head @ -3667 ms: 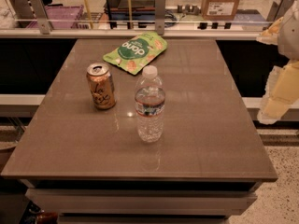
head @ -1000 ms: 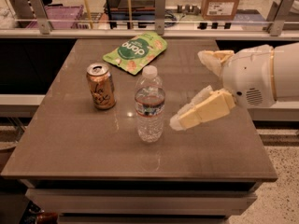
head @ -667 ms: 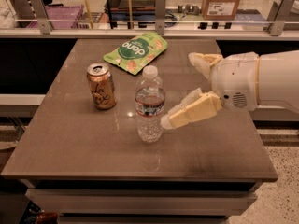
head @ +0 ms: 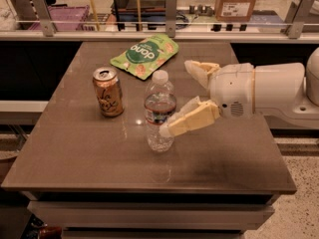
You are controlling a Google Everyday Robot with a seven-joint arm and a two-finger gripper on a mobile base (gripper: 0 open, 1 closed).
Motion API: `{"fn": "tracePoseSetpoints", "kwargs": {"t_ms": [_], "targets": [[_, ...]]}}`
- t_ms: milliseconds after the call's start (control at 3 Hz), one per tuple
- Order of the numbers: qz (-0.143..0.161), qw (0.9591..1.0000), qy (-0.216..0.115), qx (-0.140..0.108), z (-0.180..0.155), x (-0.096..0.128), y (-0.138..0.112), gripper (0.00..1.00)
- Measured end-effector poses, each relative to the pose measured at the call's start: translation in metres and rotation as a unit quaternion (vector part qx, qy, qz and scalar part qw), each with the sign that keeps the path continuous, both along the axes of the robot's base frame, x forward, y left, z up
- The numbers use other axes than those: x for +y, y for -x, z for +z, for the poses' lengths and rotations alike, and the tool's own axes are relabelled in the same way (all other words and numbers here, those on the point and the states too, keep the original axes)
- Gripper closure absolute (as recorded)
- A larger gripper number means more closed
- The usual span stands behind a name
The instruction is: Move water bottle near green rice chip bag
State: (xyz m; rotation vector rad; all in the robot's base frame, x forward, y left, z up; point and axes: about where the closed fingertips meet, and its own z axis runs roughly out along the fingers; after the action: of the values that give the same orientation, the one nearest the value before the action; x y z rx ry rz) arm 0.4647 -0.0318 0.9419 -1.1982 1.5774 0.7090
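The water bottle (head: 159, 108), clear with a white cap, stands upright near the middle of the brown table (head: 75, 158). The green rice chip bag (head: 144, 55) lies flat at the table's far edge, behind the bottle. My gripper (head: 177, 97) reaches in from the right on a white arm, and it is open. Its near finger (head: 192, 121) has its tip right by the bottle's lower right side. Its far finger (head: 198, 69) is behind and to the right of the bottle's cap. Whether either finger touches the bottle cannot be told.
A tan-gold soda can (head: 107, 91) stands left of the bottle. A low glass rail with metal posts (head: 171, 14) runs behind the table. A cardboard box (head: 238, 1) and a purple crate (head: 55, 16) lie beyond it.
My arm has come in from the right and moved left, bringing the open gripper up to the bottle. The bottle, can and bag have not moved.
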Motion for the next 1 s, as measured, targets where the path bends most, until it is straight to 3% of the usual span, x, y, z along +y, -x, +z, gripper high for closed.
{"fn": "tracePoseSetpoints", "kwargs": {"t_ms": [667, 1000], "targets": [[0.017, 0.997, -0.075, -0.006, -0.0051, 0.0156, 0.0069, 0.0], [0.02, 0.997, -0.074, -0.01, -0.0015, 0.0184, 0.0083, 0.18]]}}
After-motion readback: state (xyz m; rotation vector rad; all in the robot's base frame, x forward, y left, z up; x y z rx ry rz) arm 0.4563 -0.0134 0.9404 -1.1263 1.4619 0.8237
